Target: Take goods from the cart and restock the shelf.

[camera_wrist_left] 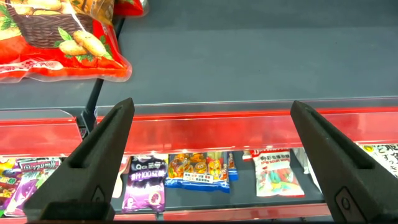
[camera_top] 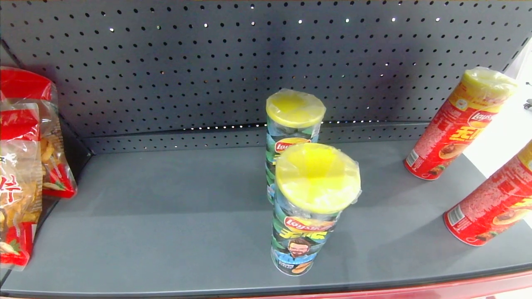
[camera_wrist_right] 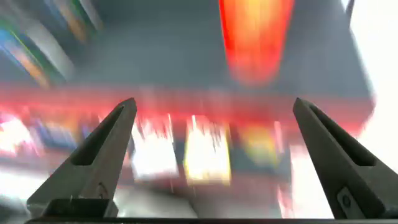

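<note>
Grey metal forms the shelf board (camera_top: pixel 166 207), and behind it rises a dark pegboard wall (camera_top: pixel 208 62) with many small holes. Near the middle of the board stand two green-blue chip cans, each with a yellow lid under clear film. The front can (camera_top: pixel 305 232) stands close to the red front edge (camera_top: pixel 415 289) of the shelf. The back can (camera_top: pixel 291 137) stands just behind it, nearer to the wall. The two overlap in the head view, so I cannot tell if they touch.

On the right side of the board stand two red chip cans, also with yellow lids. The far red can (camera_top: pixel 451 137) is near the wall. The near red can (camera_top: pixel 490 211) is closer to the front edge and is cut by the border of the view. Both are well apart from the green-blue pair. At the left end of the shelf are red snack bags (camera_top: pixel 25 166), printed with chips.

The left tool (camera_wrist_left: pixel 212 106) has its two dark fingers spread wide and holds nothing. Beyond it are the grey board, a red snack bag lying on it, and a lower level with small packets of sweets (camera_wrist_left: pixel 199 171) in a row.

The right tool (camera_wrist_right: pixel 214 102) is also spread wide and is empty. Beyond it is a tall red shape (camera_wrist_right: pixel 255 37), too blurred to name.
</note>
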You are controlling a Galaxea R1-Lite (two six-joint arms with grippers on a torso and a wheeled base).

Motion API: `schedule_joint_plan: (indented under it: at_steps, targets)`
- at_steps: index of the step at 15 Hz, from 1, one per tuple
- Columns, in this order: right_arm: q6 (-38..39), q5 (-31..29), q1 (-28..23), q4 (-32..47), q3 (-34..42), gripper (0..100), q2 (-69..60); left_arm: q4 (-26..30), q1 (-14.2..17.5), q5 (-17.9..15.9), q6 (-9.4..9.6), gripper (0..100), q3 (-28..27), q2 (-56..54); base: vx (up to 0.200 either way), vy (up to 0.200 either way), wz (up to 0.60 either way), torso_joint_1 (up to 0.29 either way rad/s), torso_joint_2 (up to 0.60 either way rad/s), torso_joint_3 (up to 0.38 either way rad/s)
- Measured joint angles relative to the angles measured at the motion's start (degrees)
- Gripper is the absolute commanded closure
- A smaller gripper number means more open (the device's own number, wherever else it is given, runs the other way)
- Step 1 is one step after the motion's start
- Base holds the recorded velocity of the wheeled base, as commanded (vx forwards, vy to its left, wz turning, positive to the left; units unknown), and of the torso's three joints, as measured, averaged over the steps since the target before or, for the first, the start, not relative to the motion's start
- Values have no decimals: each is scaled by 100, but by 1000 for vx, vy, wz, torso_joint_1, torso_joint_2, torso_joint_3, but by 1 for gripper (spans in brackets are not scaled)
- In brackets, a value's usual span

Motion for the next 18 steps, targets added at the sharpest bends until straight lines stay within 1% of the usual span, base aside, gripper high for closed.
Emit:
schedule_joint_plan:
  at_steps: [4, 7, 8, 10, 12, 16, 17, 18]
  targets:
    - [56, -708, 334, 107, 306, 0, -258, 0, -2, -1, 1, 0, 0, 0, 0, 0, 0, 0, 0, 0]
    - [555, -1058, 417, 28, 595, 0, -315, 0, -2, -4, 0, 0, 0, 0, 0, 0, 0, 0, 0, 0]
    - [755, -1117, 424, 37, 656, 0, -324, -1, -2, 0, 0, 0, 0, 0, 0, 0, 0, 0, 0, 0]
    - [851, -1122, 345, 28, 694, 0, -317, 0, -5, -1, 1, 0, 0, 0, 0, 0, 0, 0, 0, 0]
    - [681, -925, 34, -68, 697, 0, -254, 0, -2, -1, 0, 0, 0, 0, 0, 0, 0, 0, 0, 0]
    - [-372, 254, -926, -227, 805, 0, -394, -1, -2, -4, 0, 0, 0, 0, 0, 0, 0, 0, 0, 0]
    - [-492, 267, -1051, -402, 859, 0, -449, 0, -2, -4, 1, 0, 0, 0, 0, 0, 0, 0, 0, 0]
    - [-514, 123, -1104, -525, 925, 0, -488, 0, -5, -4, 0, 0, 0, 0, 0, 0, 0, 0, 0, 0]
